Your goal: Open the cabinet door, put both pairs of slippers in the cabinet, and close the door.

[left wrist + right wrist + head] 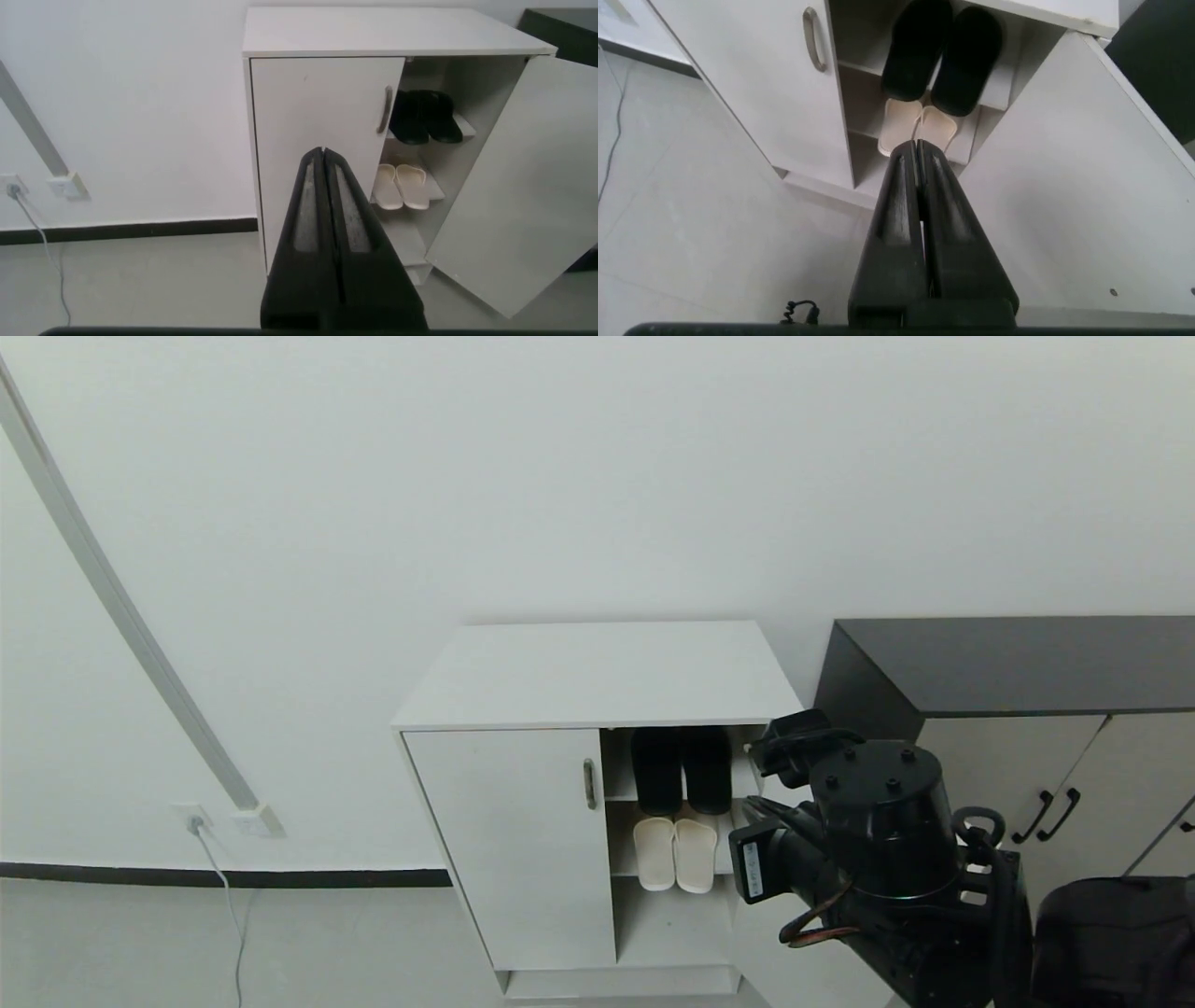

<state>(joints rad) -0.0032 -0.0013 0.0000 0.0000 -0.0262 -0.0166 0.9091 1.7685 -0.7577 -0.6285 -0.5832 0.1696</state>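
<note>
Left fingers (pixel 306 219), right fingers (pixel 898 210) pressed together, apparently empty

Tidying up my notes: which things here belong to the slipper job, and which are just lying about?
Job: white cabinet, open door, black slippers, white slippers.
Lying about: dark cabinet, wall socket, cable.

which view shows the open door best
Left wrist view: the open door shows nearly whole, swung wide off the cabinet. In the head view the right arm covers most of it. The right wrist view gives only part of its inner face.
</note>
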